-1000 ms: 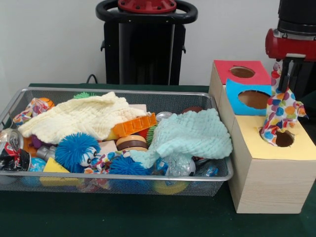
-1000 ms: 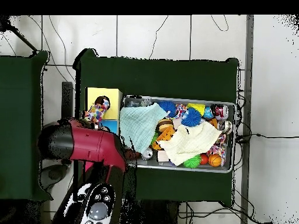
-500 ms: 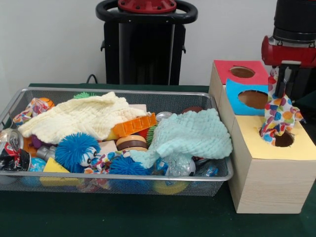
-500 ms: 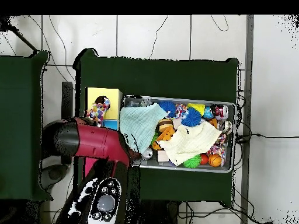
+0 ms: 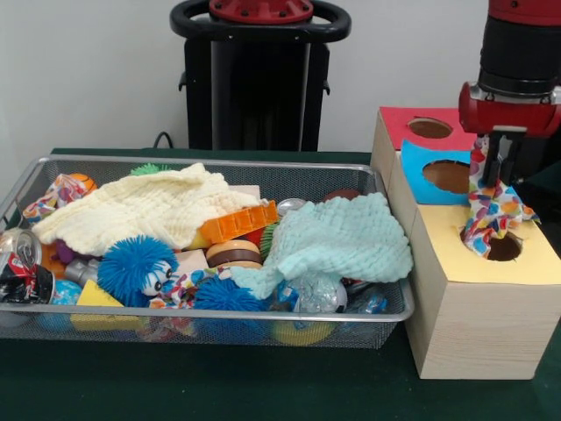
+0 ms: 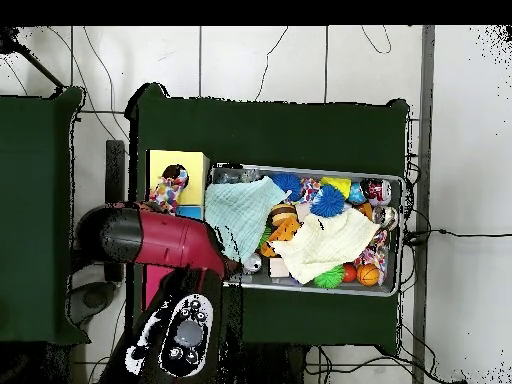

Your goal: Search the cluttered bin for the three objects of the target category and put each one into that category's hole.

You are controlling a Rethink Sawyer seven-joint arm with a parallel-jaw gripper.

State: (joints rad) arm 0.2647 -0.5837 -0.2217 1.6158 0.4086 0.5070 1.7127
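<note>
A: Over the yellow-topped hole [image 5: 503, 246] of the wooden box [image 5: 465, 324], the pincer [image 5: 493, 167] is clenched on the top of a spotted cloth [image 5: 491, 210], whose lower end sags into the opening.

B: The risk?

A: I'd judge the cloth's loose folds could catch on the round rim. It drapes wider than the hole, so letting go now might leave it bunched on the yellow top instead of dropping through.

B: And the rest?

A: The wire mesh bin [image 5: 386, 326] on the green worktop [image 5: 263, 386] holds two more soft, knitted cloths, a cream cloth [image 5: 140, 210] and a mint cloth [image 5: 337, 241], lying over spiky blue balls [image 5: 136, 263], a ridged orange plastic piece [image 5: 238, 224] and a crushed can [image 5: 22, 259].
</note>
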